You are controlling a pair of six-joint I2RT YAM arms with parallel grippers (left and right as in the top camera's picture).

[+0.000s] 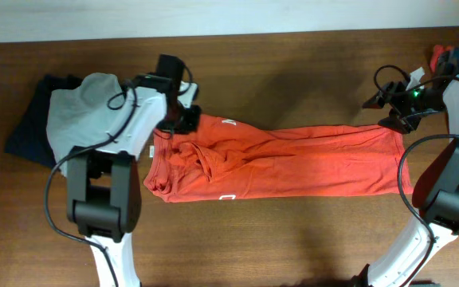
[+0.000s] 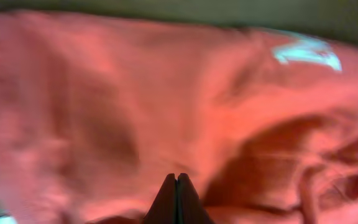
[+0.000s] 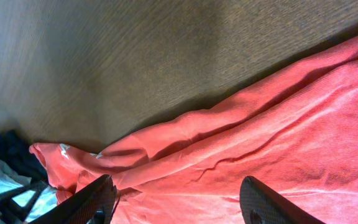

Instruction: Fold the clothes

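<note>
While T-shirt [image 1: 309, 159] lies outstretched, left jaws pressed together, right jaws spread over edge.

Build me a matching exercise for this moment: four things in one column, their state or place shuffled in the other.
1 orange-red cotton T-shirt
2 left tool
3 right tool
4 pale grey fabric garment

A open
B lying on dark navy cloth
C spread along brown wooden table
D shut

Pairs: 1-C, 2-D, 3-A, 4-B
</note>
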